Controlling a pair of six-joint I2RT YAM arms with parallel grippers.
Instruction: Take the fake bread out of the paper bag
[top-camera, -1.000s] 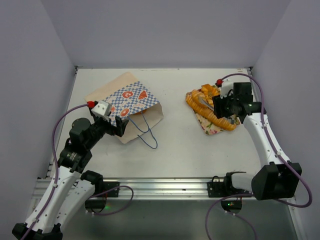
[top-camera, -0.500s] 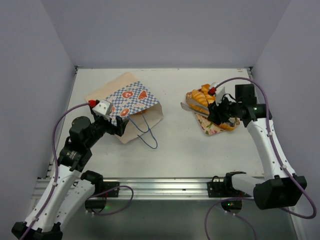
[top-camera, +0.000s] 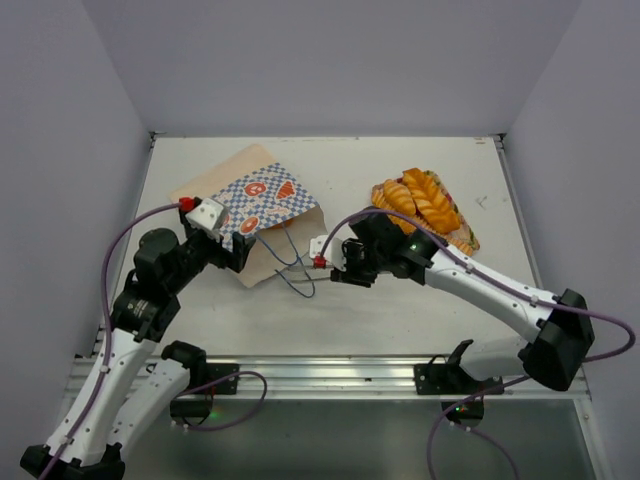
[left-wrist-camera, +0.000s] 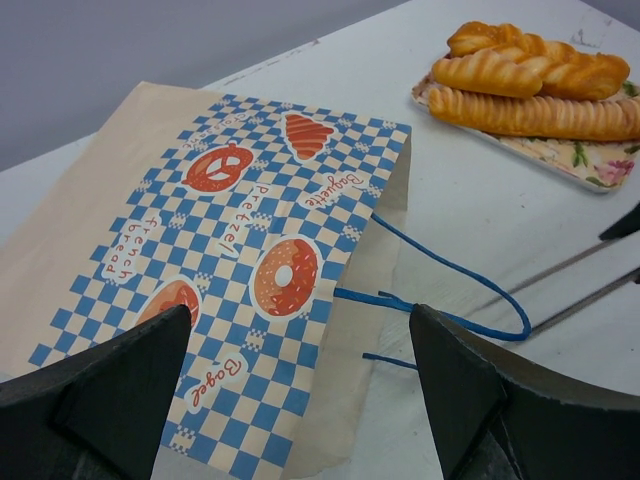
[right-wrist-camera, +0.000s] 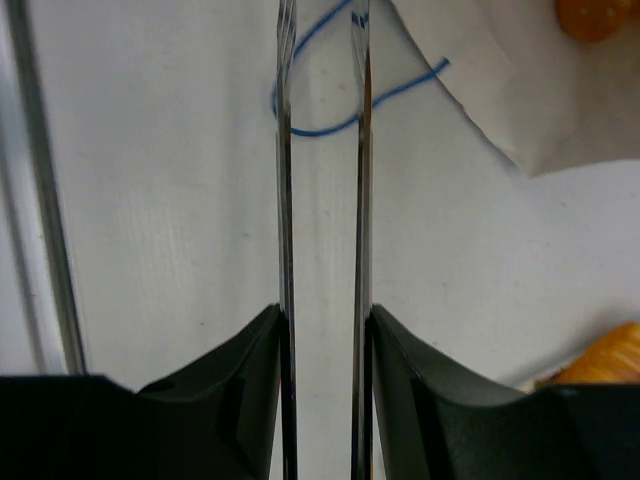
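A flowered tray (left-wrist-camera: 598, 162) lies flat toward the right rear of the white table (top-camera: 400, 310). Pale lilac walls (top-camera: 330, 60) close in three sides, and a metal rail (top-camera: 320, 372) runs along the near edge.

The top camera looks down over the whole worktop (top-camera: 350, 165); both wrist cameras sit low and close, each catching the paper bag (left-wrist-camera: 230, 220).

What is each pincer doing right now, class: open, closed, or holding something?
Left pincer: wide open by the paper bag, holding nothing.
Right pincer: partly closed, holding a pair of thin metal tongs; the blue cord handle lies at their tips.
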